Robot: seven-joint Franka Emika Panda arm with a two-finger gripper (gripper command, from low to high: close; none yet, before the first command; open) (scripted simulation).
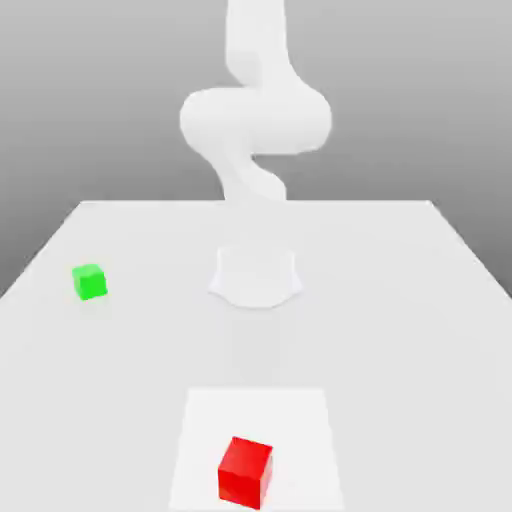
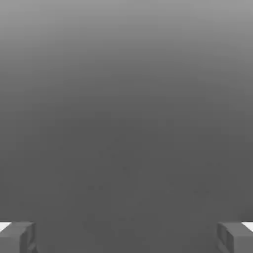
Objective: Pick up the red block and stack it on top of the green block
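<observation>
Pincer (image 2: 126,237) stands open, apart from red block (image 1: 245,473).

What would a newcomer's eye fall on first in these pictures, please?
Most likely the small bright red matte cube, sitting on a white square patch low in the exterior view, near the middle. Next would come the small bright green matte cube, on the pale tabletop toward that view's left. The smooth white robot arm rises at the top centre, behind the patch.

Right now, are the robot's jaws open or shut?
Open: in the hand view the jaws stand wide apart, with nothing between them.
</observation>
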